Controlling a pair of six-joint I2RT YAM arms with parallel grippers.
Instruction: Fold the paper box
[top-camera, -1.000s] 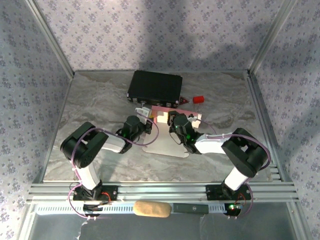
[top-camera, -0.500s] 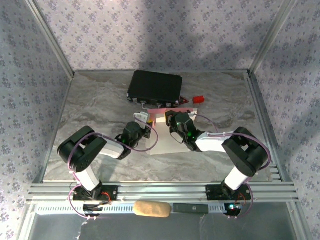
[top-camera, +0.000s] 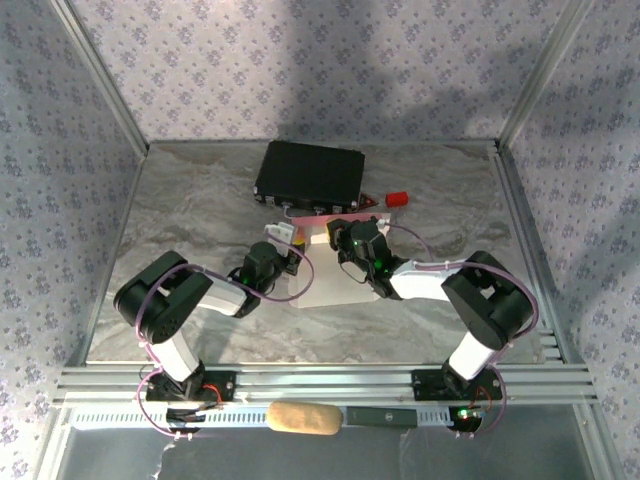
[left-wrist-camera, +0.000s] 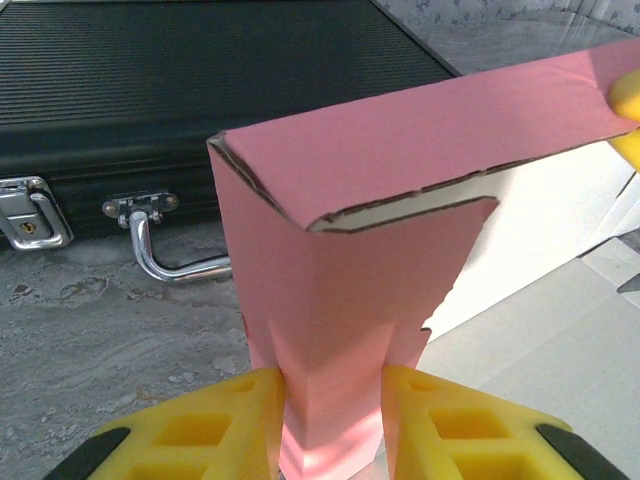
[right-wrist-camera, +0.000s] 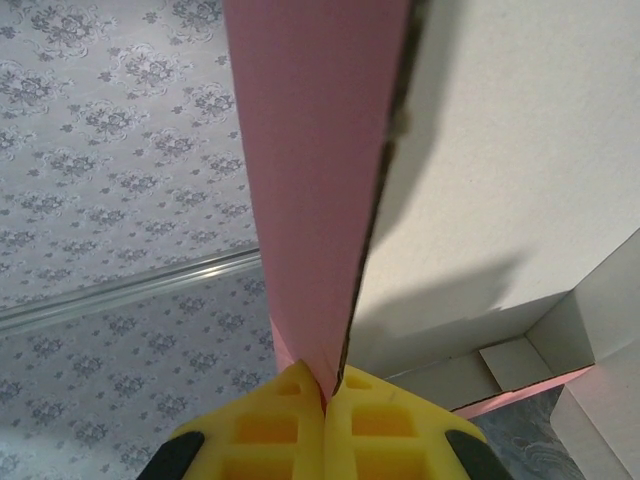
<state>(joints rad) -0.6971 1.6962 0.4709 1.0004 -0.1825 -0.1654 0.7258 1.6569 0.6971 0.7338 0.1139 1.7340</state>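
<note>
Top external view: the paper box (top-camera: 335, 285) sits in the middle of the marbled grey surface (top-camera: 190, 200), between the two arms and just in front of a black hard case (top-camera: 310, 172). Its pale inner face lies spread towards the arm bases, and a pink edge stands up on the side nearest the case. A small red block (top-camera: 397, 198) lies just right of the case, apart from the box. The left pincer (top-camera: 281, 236) reaches in at the box's left end and the right pincer (top-camera: 338, 234) at its far middle, the two close together. A tan oblong thing (top-camera: 303, 418) rests on the metal rail at the near edge.

From the left wrist, the left pincer (left-wrist-camera: 330, 405) has its two yellow fingers (left-wrist-camera: 215, 425) part open around a pink flap of the paper box (left-wrist-camera: 400, 150). The flap stands between the parted pads and rises upright to a creased corner. From there a long pink panel runs off to the right, its pale inside showing below the cut edge. Behind it stands the ribbed case (left-wrist-camera: 150, 80), with a silver latch (left-wrist-camera: 30, 215) and a chrome handle (left-wrist-camera: 170, 258) on the side facing the box.

From the right wrist, the right pincer (right-wrist-camera: 328, 395) is pinched tight on the thin edge of a pink wall of the paper box (right-wrist-camera: 310, 150). Its yellow pads (right-wrist-camera: 262, 430) press together with only the card between them. To the right of that wall the pale inside opens out, with folded tabs at the lower right corner.
</note>
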